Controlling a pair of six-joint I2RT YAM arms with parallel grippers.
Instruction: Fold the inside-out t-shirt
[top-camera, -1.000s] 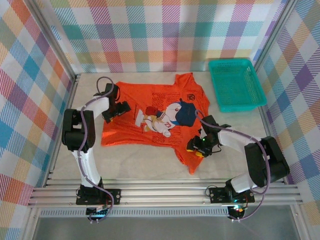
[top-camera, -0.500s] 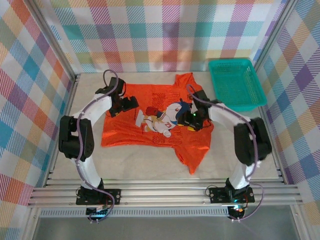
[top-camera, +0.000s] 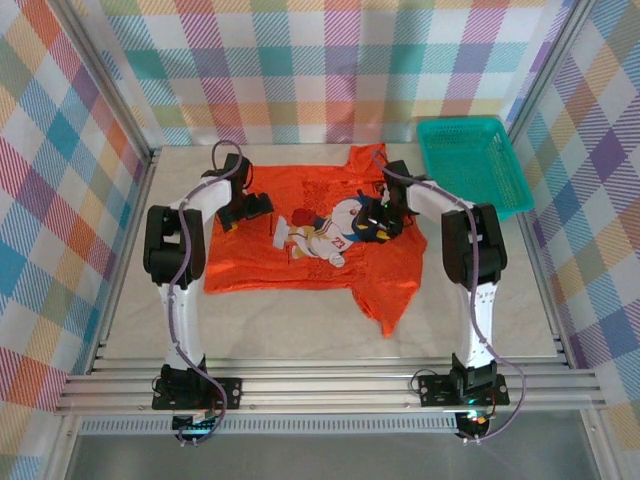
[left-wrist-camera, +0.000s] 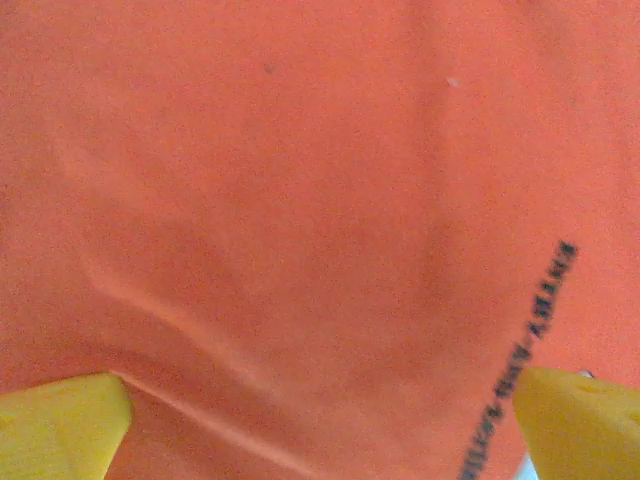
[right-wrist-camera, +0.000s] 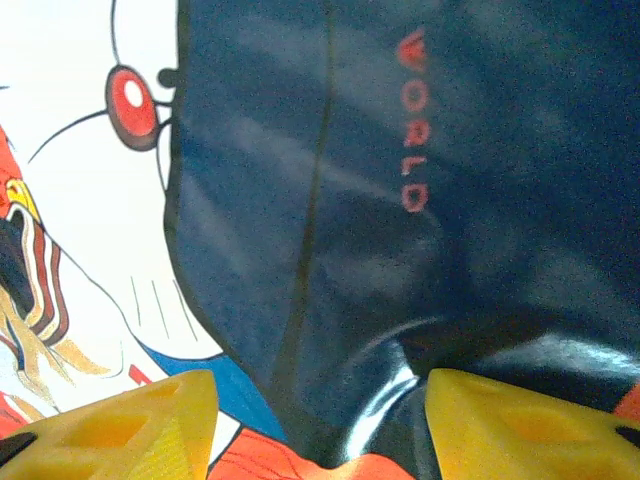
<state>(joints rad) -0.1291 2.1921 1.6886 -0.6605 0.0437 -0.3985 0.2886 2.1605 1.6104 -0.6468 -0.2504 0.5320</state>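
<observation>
The inside-out t-shirt (top-camera: 250, 262) lies spread flat on the table, orange-red, with its cartoon print (top-camera: 322, 232) near the middle and one sleeve trailing toward the near right. My left gripper (top-camera: 252, 208) is low over the shirt's back left part. In the left wrist view the left gripper (left-wrist-camera: 320, 430) is open, its yellow fingertips (left-wrist-camera: 60, 425) wide apart on plain orange cloth (left-wrist-camera: 300, 180). My right gripper (top-camera: 376, 222) is over the print's dark cap. In the right wrist view the right gripper (right-wrist-camera: 325, 430) stands open astride a small wrinkle in the dark blue print (right-wrist-camera: 350, 200).
A teal mesh basket (top-camera: 472, 165) stands at the back right, just beyond the shirt's edge. Checked cloth walls close in the table on three sides. An aluminium rail (top-camera: 320, 385) with both arm bases runs along the near edge.
My right gripper has travelled from the near right sleeve up and back onto the print's dark cap. My left gripper has shifted slightly back and right over the shirt.
</observation>
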